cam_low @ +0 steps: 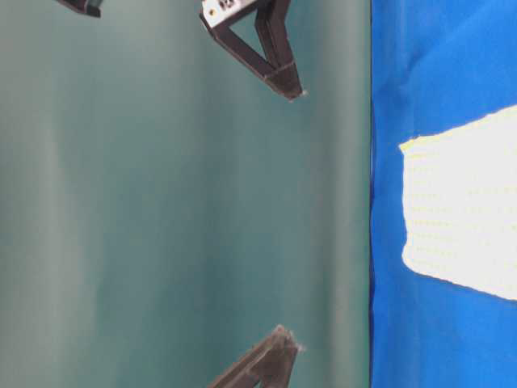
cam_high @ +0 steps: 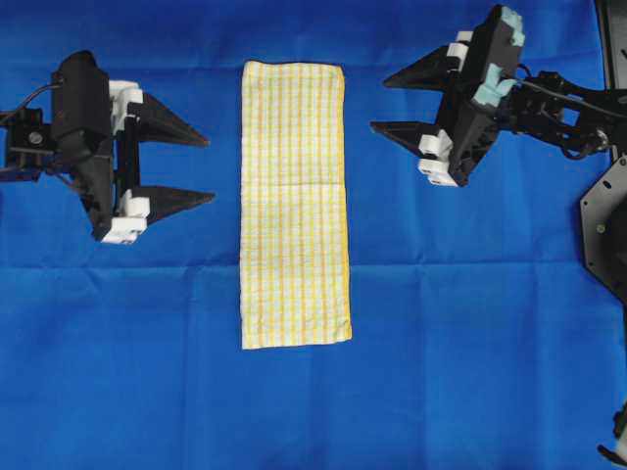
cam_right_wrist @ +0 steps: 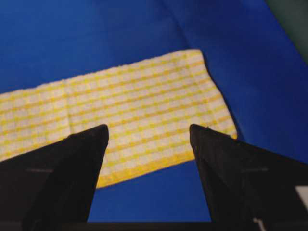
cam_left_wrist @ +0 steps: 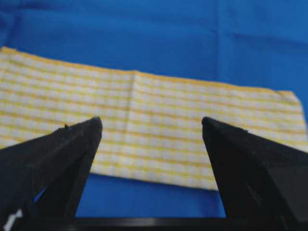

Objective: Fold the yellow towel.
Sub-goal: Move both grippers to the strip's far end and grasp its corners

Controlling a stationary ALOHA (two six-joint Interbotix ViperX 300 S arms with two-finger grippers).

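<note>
The left gripper (cam_high: 183, 168), a black two-fingered claw on white mounts, is hovering at nine o'clock in the overhead view with its jaws spread wide and nothing between them. Its fingertips (cam_left_wrist: 91, 126) are pointing toward three o'clock, at the towel, and are standing apart from the cloth. The right gripper (cam_high: 389, 103), of the same build, is hanging at about two o'clock, its jaws likewise gaping and holding nothing. Its fingertips (cam_right_wrist: 101, 131) are aiming toward nine o'clock, just short of the towel's long edge.

Between the two grippers, the yellow towel (cam_high: 293, 201), a thin rectangular cloth of pale yellow and white checks with a yellow hem, is lying flat as a narrow strip. Its long axis is running from twelve to six o'clock through the centre of the overhead view. The towel is resting on a large blue cloth (cam_high: 470, 352) that is covering the work surface. In the table-level view, both grippers are showing against a plain green backdrop (cam_low: 161, 202).
</note>
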